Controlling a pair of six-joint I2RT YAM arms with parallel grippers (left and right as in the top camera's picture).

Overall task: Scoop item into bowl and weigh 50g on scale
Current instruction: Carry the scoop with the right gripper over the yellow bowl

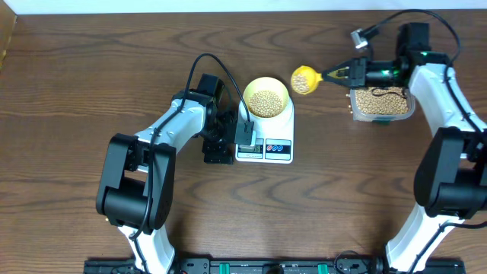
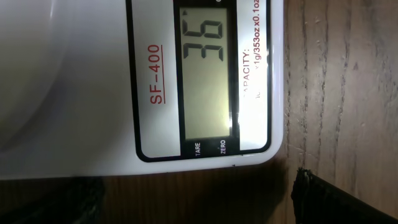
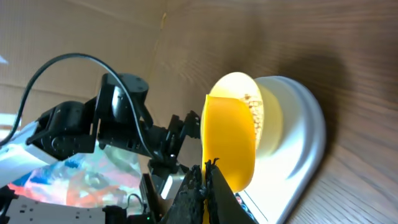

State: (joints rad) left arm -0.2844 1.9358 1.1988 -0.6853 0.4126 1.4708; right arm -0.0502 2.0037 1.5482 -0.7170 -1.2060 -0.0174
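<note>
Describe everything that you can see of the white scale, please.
The scale is a white, plastic-looking rectangle lying flat on the wooden table. Its grey display reads 36; the label says SF-400, with coloured buttons along one edge. A pale yellow bowl of beans stands on its platform.

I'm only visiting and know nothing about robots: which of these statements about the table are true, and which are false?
1. The bowl sits on the scale. True.
2. The scale's display reads 50. False: it reads 36.
3. The right gripper holds the yellow scoop. True.
4. The clear tub is empty. False: it holds beans.
5. The left gripper grips the bowl. False: it is open beside the scale, holding nothing.
</note>
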